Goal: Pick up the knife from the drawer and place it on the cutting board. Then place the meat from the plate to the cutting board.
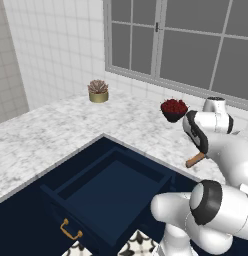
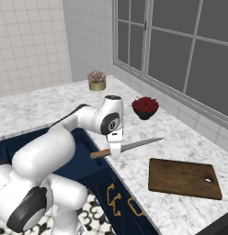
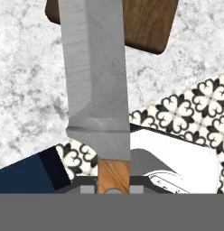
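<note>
My gripper (image 2: pixel 115 149) is shut on the knife (image 2: pixel 134 145), near where the tan handle meets the silver blade. It holds the knife level above the counter's edge, with the blade pointing toward the cutting board (image 2: pixel 185 178), a dark brown board lying flat on the counter to the right. In the hand view the knife (image 3: pixel 95 81) runs up the middle and its tip overlaps the cutting board (image 3: pixel 147 22). The handle end of the knife (image 1: pixel 195 160) sticks out past my arm. The navy drawer (image 1: pixel 116 185) stands pulled open. The meat and the plate are out of view.
A dark bowl of red berries (image 2: pixel 145 107) sits near the window, beyond the knife. A small potted succulent (image 2: pixel 97 80) stands at the back of the marble counter (image 1: pixel 46 130). Gold-handled cabinet doors (image 2: pixel 113 197) run below the counter edge, above the patterned floor.
</note>
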Robot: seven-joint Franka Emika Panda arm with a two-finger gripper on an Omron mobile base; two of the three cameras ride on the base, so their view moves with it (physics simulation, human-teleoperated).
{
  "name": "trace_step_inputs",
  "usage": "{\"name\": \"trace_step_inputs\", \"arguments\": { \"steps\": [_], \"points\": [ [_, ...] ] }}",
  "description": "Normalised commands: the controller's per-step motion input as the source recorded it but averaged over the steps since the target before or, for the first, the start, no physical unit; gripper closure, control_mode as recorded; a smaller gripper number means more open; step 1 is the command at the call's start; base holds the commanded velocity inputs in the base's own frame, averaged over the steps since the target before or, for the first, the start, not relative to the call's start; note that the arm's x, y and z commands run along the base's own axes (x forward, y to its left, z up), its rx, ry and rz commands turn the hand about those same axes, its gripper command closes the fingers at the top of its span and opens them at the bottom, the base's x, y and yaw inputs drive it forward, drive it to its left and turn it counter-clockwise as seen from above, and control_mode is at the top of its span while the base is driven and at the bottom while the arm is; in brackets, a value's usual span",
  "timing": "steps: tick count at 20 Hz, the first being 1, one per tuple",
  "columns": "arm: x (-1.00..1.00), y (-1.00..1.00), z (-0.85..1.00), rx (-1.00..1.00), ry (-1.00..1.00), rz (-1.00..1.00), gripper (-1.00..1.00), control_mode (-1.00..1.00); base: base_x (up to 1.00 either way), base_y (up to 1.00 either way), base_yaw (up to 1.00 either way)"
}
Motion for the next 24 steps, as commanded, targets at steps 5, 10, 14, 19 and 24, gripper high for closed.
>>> {"name": "trace_step_inputs", "arguments": {
  "steps": [5, 10, 14, 19, 24],
  "points": [
    [0.05, -0.99, 0.0, 0.05, 0.01, -0.13, 1.0, -1.0, 0.0, 0.0, 0.0],
    [0.15, -0.89, -0.02, 0.08, 0.0, -0.05, 1.0, -1.0, 0.0, 0.0, 0.0],
    [0.31, -0.68, -0.05, 0.06, -0.07, -0.04, 1.0, -1.0, 0.0, 0.0, 0.0],
    [0.22, -0.38, -0.16, 0.0, -0.01, -0.06, 1.0, -1.0, 0.0, 0.0, 0.0],
    [0.17, -0.14, -0.29, -0.05, 0.02, -0.12, 1.0, -1.0, 0.0, 0.0, 0.0]
  ]
}}
